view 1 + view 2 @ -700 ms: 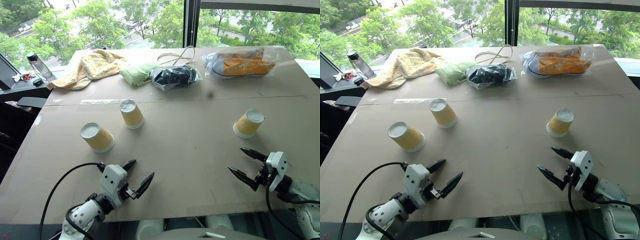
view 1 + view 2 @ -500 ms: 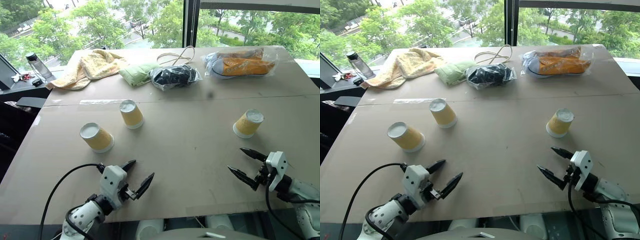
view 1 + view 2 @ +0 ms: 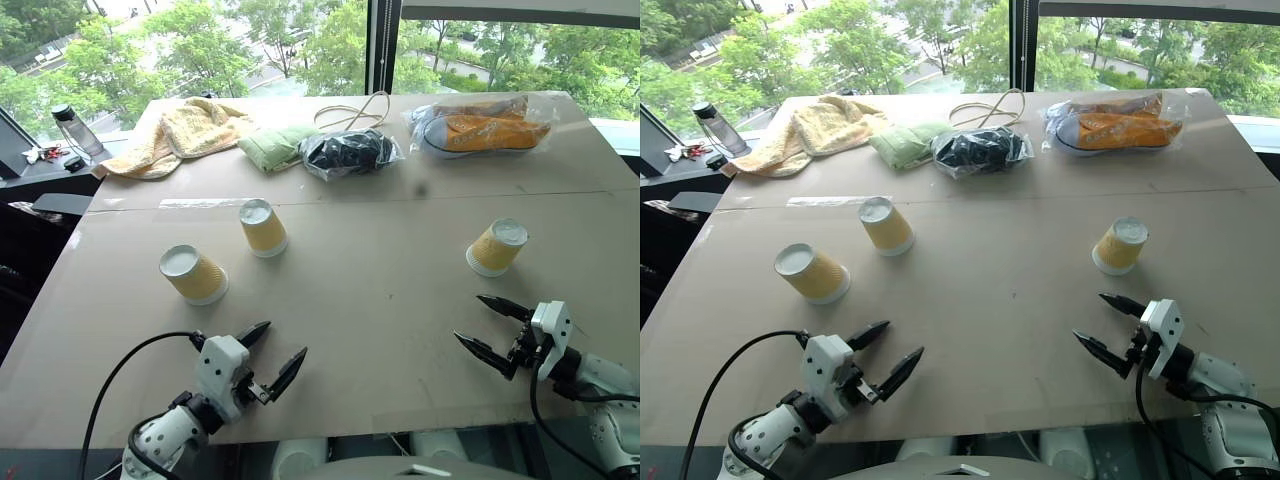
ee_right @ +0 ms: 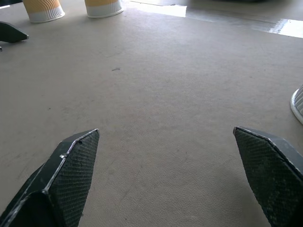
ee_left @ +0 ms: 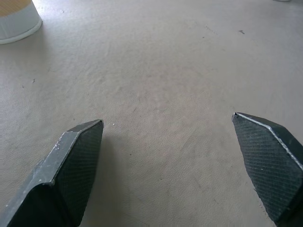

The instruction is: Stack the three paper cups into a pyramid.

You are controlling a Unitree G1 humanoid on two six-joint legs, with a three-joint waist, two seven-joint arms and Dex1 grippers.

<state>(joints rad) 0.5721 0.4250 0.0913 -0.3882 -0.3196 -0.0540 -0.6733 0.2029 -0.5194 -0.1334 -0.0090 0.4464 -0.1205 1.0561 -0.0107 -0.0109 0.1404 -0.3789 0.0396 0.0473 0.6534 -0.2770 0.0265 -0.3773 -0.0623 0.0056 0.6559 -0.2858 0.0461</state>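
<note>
Three yellow ribbed paper cups stand upside down on the tan table [image 3: 380,290], none stacked. Taking the table's middle as the centre of a clock, the first cup [image 3: 193,274] sits at about nine o'clock, out toward the left edge. The second cup [image 3: 263,227] stands just beyond it, near ten o'clock, close to the first but apart from it. The third cup [image 3: 497,247] is alone at about three o'clock, well apart from the other two, with open table between.

The left gripper [image 3: 271,352] hangs over the near edge at about seven o'clock, its jaws spread wide with nothing between them, the nearest cup a little ahead of it. The right gripper [image 3: 480,324] hovers at about five o'clock, jaws likewise wide apart and empty, with the third cup just beyond at its one o'clock. Bare table lies in front of both.

Along the far side, from eleven to one o'clock, lies a row of clutter: a crumpled yellow towel [image 3: 178,135], a folded green cloth [image 3: 272,147], a dark item in a clear bag [image 3: 348,153], a loop of pale cord [image 3: 356,112], and an orange shoe in a plastic bag [image 3: 482,127]. All of it lies well beyond the cups. A water bottle [image 3: 77,130] stands off the table's far left corner, by the window.
</note>
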